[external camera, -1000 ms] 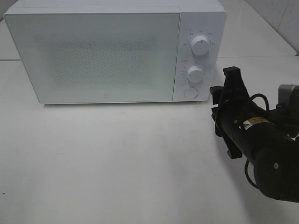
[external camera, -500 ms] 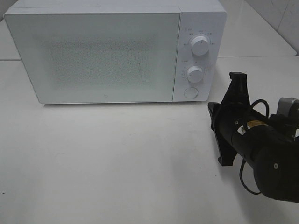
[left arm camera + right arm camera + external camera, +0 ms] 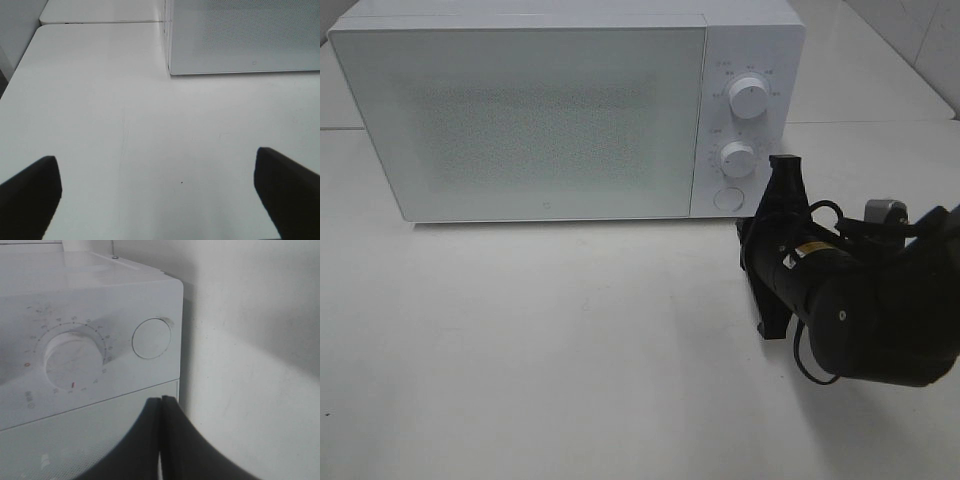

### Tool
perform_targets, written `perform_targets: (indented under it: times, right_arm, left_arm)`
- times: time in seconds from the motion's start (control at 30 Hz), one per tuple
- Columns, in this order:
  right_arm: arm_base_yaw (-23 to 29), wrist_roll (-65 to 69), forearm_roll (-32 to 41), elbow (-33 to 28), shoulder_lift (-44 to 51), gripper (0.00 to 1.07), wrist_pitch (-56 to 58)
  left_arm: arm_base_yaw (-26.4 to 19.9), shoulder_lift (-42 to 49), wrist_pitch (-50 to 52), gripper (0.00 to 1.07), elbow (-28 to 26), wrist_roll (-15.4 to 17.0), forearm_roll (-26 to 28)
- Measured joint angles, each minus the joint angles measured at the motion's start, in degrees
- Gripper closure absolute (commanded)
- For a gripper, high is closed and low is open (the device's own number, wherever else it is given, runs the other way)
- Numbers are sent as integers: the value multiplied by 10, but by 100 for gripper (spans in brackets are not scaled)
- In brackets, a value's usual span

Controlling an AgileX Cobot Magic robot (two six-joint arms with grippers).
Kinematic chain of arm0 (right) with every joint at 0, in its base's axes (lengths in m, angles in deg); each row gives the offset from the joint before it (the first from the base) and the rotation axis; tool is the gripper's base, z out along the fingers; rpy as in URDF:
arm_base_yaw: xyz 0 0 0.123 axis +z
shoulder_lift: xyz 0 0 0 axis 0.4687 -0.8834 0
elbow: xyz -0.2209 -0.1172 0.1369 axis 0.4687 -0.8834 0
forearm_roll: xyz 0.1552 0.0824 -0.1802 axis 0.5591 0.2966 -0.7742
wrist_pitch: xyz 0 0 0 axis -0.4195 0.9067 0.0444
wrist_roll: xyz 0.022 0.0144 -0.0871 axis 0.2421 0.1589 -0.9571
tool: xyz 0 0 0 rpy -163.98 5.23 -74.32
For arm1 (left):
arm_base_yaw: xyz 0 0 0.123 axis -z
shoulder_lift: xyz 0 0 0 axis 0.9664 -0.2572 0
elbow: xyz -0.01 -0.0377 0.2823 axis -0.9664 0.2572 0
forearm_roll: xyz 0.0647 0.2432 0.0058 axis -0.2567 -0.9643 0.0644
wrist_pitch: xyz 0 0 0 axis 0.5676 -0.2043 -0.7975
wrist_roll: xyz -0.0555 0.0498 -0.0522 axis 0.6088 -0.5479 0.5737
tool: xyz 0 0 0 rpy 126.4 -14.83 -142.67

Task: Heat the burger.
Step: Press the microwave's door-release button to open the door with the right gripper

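Boxy white microwave (image 3: 565,110), speckled door (image 3: 520,125), round button (image 3: 727,199); right jaws closed.

Microwave: white boxy microwave (image 3: 520,110) on flat white table (image 3: 520,350), toward its rear.
Controls: two round white dials (image 3: 748,97) above round white button (image 3: 727,198), at microwave's right end.

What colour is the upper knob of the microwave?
White. The upper knob shows best in the exterior high view.

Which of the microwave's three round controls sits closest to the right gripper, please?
The flat round button, lowest of the three; the lower knob and upper knob are raised dials farther from the shut right gripper.
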Motion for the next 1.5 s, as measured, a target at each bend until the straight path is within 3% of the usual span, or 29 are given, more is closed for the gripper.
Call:
perform_targets:
  times: [0.73, 1.5]
  right_arm:
    - [-68, -14, -44, 132, -101, 107, 36]
    - [-91, -30, -49, 163, -131, 107, 38]
  left_arm:
    - [0, 0, 0, 6, 0, 0, 0]
    - [0, 0, 0, 6, 0, 0, 0]
